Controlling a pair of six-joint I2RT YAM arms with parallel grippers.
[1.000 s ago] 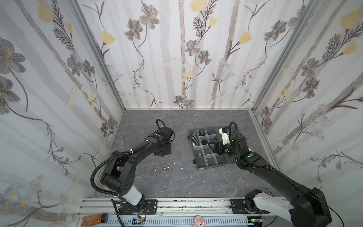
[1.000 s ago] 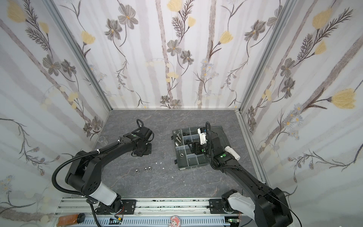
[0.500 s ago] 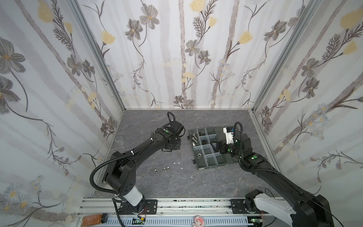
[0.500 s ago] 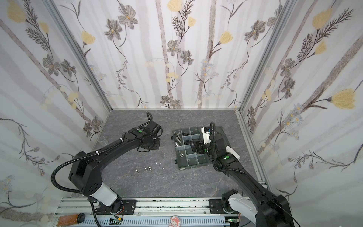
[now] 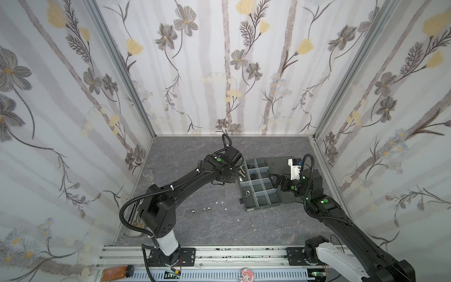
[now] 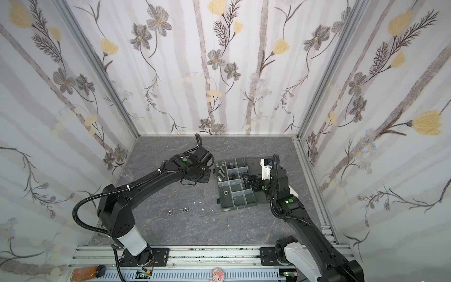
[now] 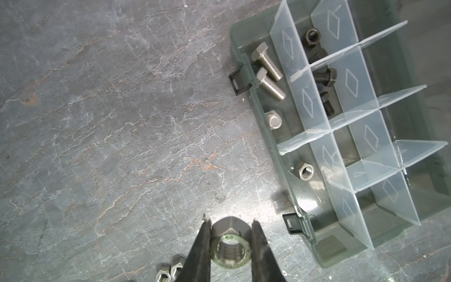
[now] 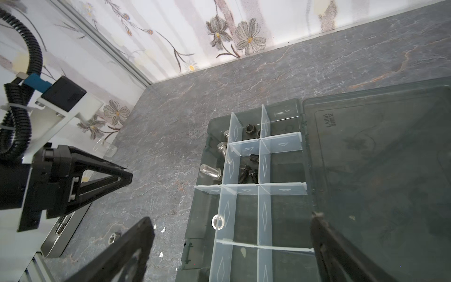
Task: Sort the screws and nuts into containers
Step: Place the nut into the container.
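Arms: left arm [image 5: 190,180] and right arm [image 5: 341,219], both matte black, boxy links with rounded joints.
Bases: pale grey-white casings [image 5: 168,241] above black mounting plates [image 5: 188,254].
Cables: ribbed black hose [image 5: 123,214] running outside each arm, white zip ties [image 5: 172,194] on the left one.
Markings: round green dots [image 5: 219,160] on the joints.
Wrists: white camera bracket [image 5: 294,171], blue plug [image 8: 36,81].
Pincers: left pincer [image 7: 230,221] and right pincer [image 8: 231,217], black tapering fingers with open triangular frames.

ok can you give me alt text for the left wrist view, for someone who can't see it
The left gripper pinches a silver hex nut over a grey stone-look table. Nearby, an open organizer box holds silver bolts, black bolts and nuts in divided compartments; two small nuts lie loose on the table.
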